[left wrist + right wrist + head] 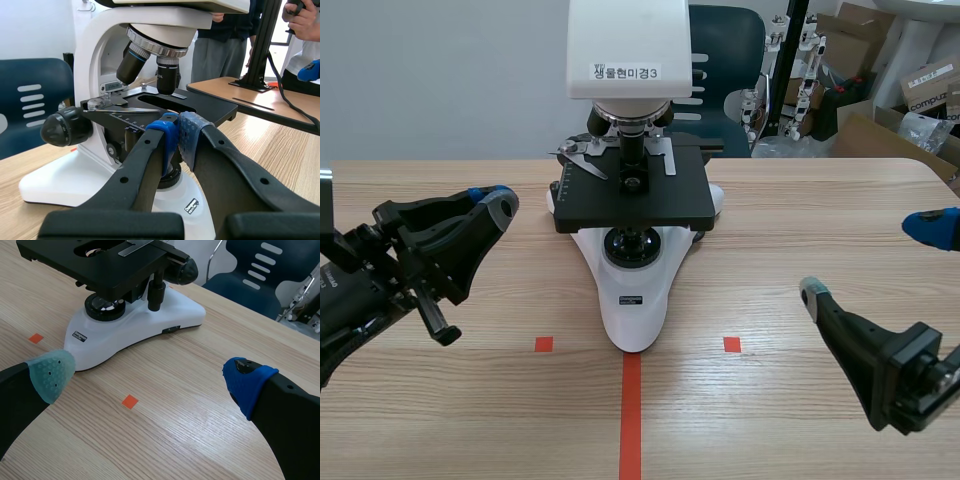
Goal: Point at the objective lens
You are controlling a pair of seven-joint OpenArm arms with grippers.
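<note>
A white and black microscope [632,200] stands at the table's middle, its black stage [630,190] under the head. Its objective lenses [167,75] hang from the nosepiece [157,45] above the stage; in the scene view several lenses show below the head. My left gripper [500,205] is shut on nothing, raised at the left of the stage, its pads [177,135] pressed together just short of the stage [200,107] edge. My right gripper [150,375] stands open, raised at the right, well away from the microscope base [145,325].
A dark blue chair [725,60] stands behind the table, with cardboard boxes [910,90] at the back right. In the left wrist view people [220,50] stand beyond a second table [250,95]. Wood with a red tape line and red tape marks lies in front of the base.
</note>
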